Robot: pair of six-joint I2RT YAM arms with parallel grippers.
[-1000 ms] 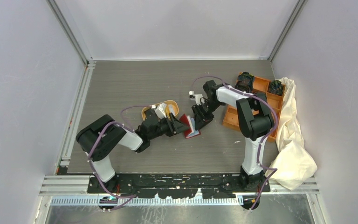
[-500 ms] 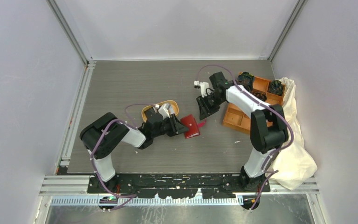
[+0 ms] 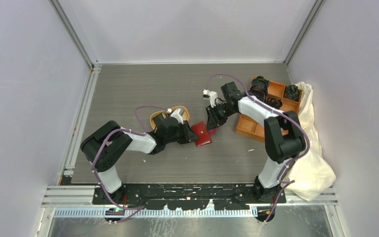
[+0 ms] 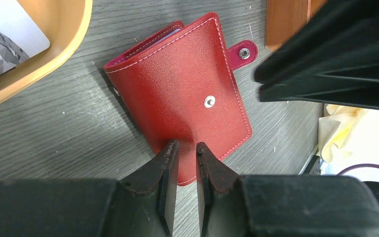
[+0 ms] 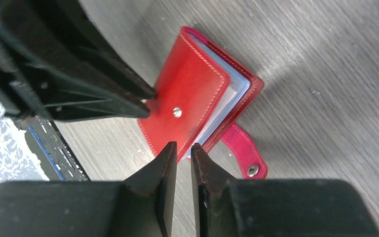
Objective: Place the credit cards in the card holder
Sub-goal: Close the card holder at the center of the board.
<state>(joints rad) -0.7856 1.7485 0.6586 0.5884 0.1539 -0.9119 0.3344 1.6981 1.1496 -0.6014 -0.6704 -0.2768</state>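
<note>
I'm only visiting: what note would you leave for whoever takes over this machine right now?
Left gripper: jaws nearly shut, empty, tips at the card holder's near edge.
Right gripper: jaws nearly shut, empty, by its clasp-side edge.
Card holder: on the table, folded over, clasp tab unsnapped.
Done: cannot tell how many cards are inside.
Left: a whitish card lies in the orange tray, not yet loaded.

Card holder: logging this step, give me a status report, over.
Shut and empty: left gripper, right gripper, tips at card holder. Folded on table, clasp tab undone. Nothing blocking.
</note>
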